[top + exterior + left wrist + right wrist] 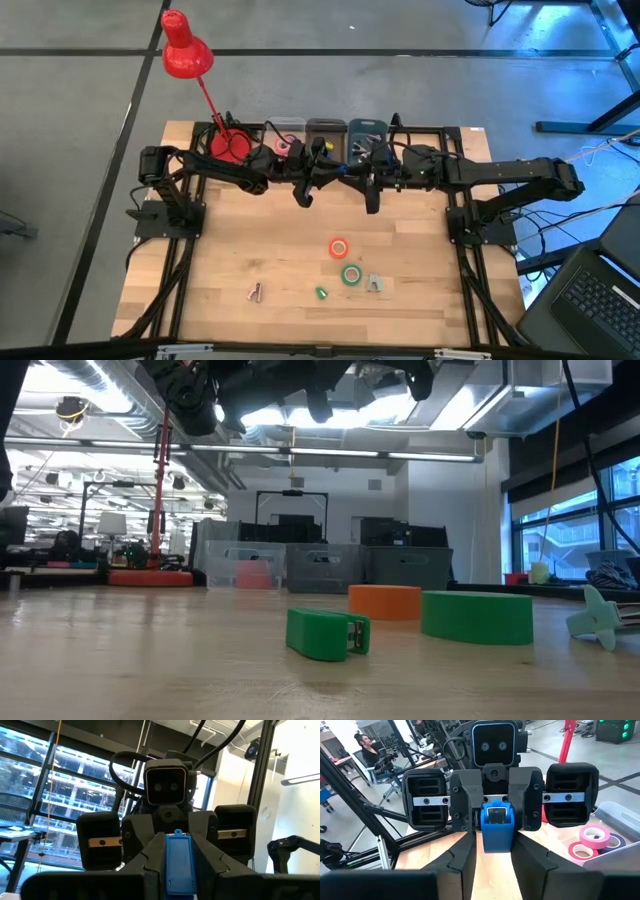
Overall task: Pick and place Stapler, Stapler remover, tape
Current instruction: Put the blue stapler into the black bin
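Observation:
A blue stapler (pixel 497 827) hangs in the air between my two grippers, above the far middle of the table in front of the bins. My left gripper (pixel 178 842) comes in from the left and my right gripper (pixel 497 847) from the right; they face each other, both shut on the stapler. On the near part of the table lie an orange tape roll (pixel 339 247), a green tape roll (pixel 351 274), a small green stapler (pixel 322 293) and one grey and one pink staple remover (pixel 374 283) (pixel 256 291), each flat on the wood. My left gripper pinches the blue stapler's body (pixel 178 865) between its two fingers, level, from the table's left, with the fingers along it. The stapler is lifted clear and lies level. My right gripper meets the stapler's opposite end (pixel 497 845) level from the table's right. One fingertip (pixel 470 847) lies against each side of that end.
Three bins stand along the far edge (pixel 325 130); the left one holds pink tape rolls (pixel 592 837). A red desk lamp (pixel 186 55) stands at the far left corner. In the low view the green stapler (pixel 328 634) lies nearest, with the tape rolls (pixel 477 616) behind it.

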